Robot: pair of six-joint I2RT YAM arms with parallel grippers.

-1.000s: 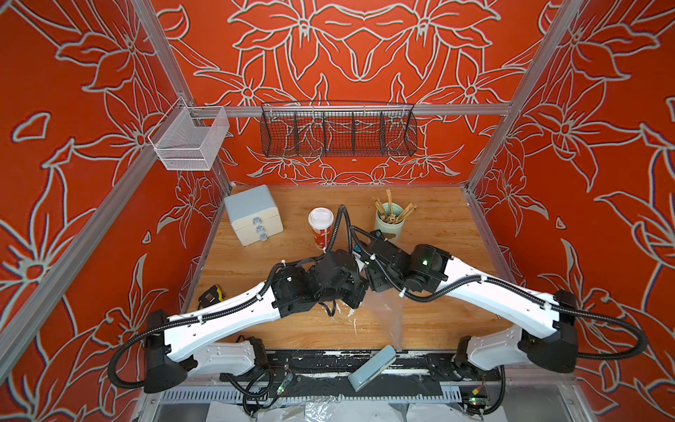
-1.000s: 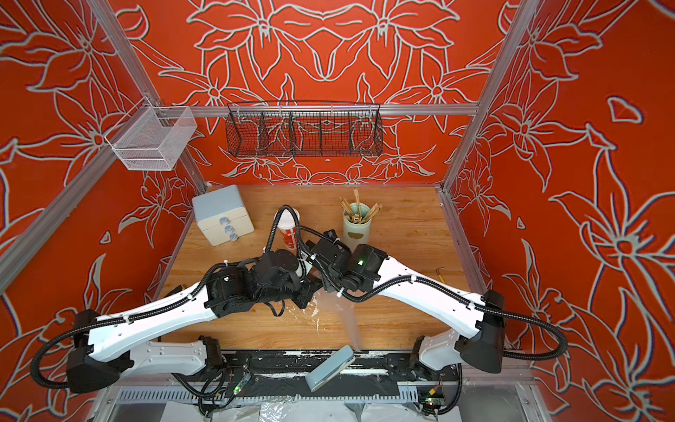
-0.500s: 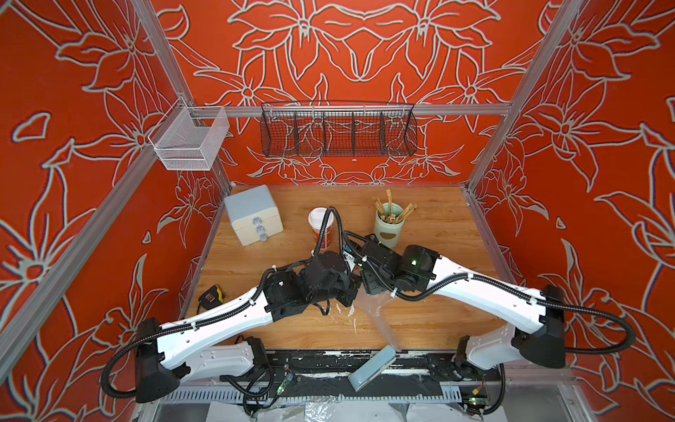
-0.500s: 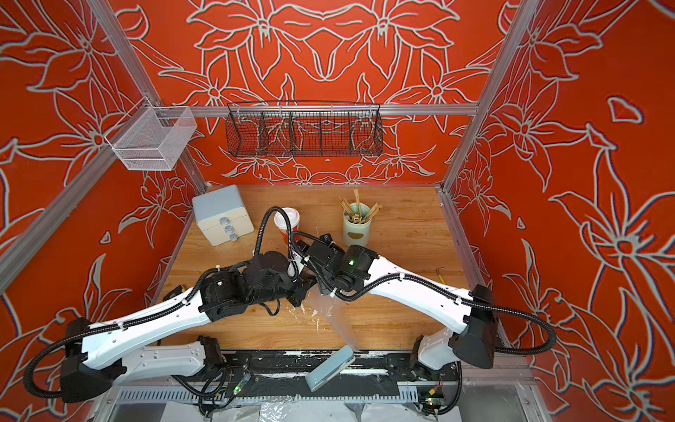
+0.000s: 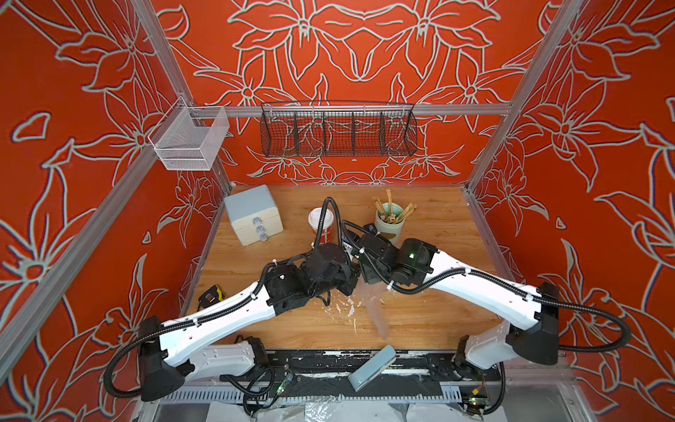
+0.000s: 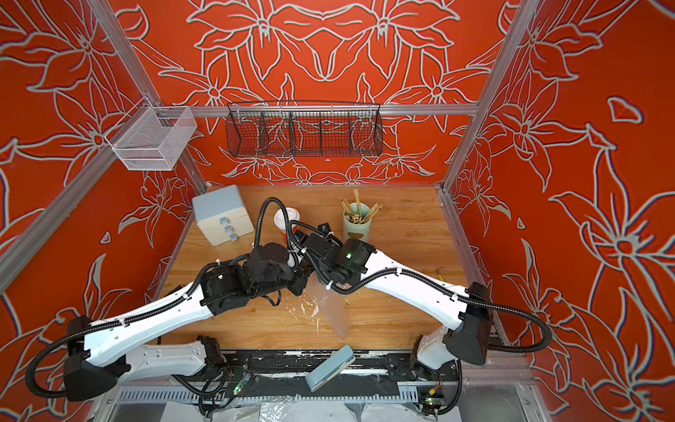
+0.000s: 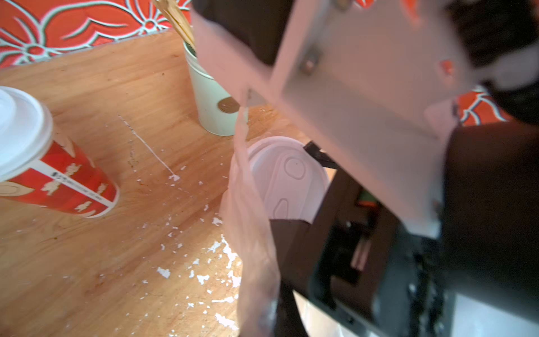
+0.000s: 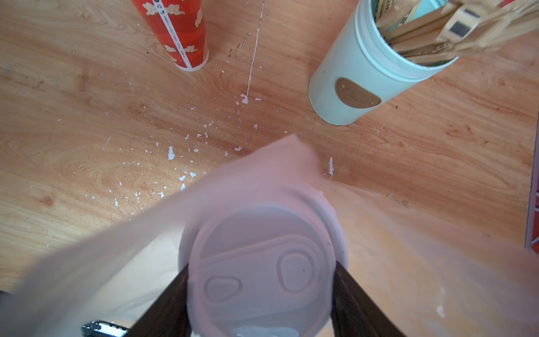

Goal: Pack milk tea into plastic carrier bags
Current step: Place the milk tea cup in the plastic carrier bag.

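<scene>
Wooden table (image 5: 438, 310), pretty scuffed, white flecks (image 5: 347, 310) scattered across the middle. Standing on it: a little pale-blue drawer box (image 5: 252, 213) back left, a red cup (image 5: 313, 220) with a white lid beside it, a green tub of wooden sticks (image 5: 389, 223) further right. Small black-and-yellow thing (image 5: 210, 296) at the left edge.

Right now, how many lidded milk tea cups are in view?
2. The red-printed cup stands on the table, beside the stick holder. The other cup is held between the right gripper's fingers, behind plastic bag film; only its lid shows. None else visible.
</scene>
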